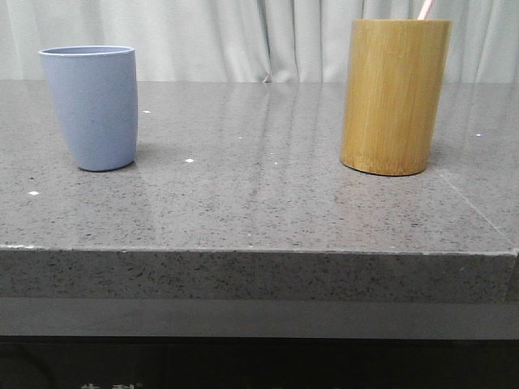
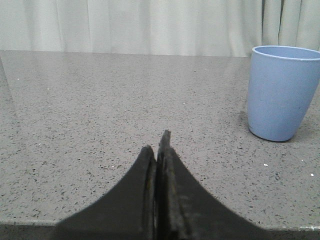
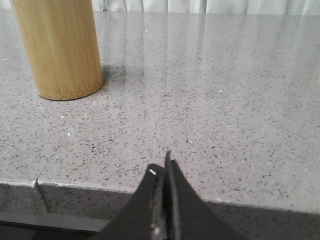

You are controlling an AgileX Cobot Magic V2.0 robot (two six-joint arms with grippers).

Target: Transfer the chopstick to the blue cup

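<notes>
1. Pale pleated curtains [image 1: 243, 36] hang behind a grey speckled stone surface [image 1: 259, 203] with a thick front edge.
2. On the left side of the surface in the front view stands the matte pale blue tapered cup [image 1: 91, 107], upright, without a handle. Its inside bottom cannot be seen from any view; nothing rises above its rim.
3. Well apart from it, on the right side, stands a taller tan bamboo cylinder holder [image 1: 395, 96], also upright.
4. Out of the holder's top pokes the thin pink-and-white chopstick end [image 1: 425, 10], leaning right and cut off by the upper edge of the front view. How many sticks there are cannot be told.
5. The left gripper [image 2: 159, 150] shows in the left wrist view with its dark fingers [image 2: 142, 180] pressed together, holding nothing, low over the surface's near edge, the blue cup [image 2: 282, 92] off to one side and apart from it.
6. The right gripper [image 3: 164, 170] likewise has its dark fingers [image 3: 180, 210] closed on nothing, at the surface's front edge, with the bamboo holder [image 3: 57, 47] well apart.
7. No labels, brands or writing can be read on either container.
</notes>
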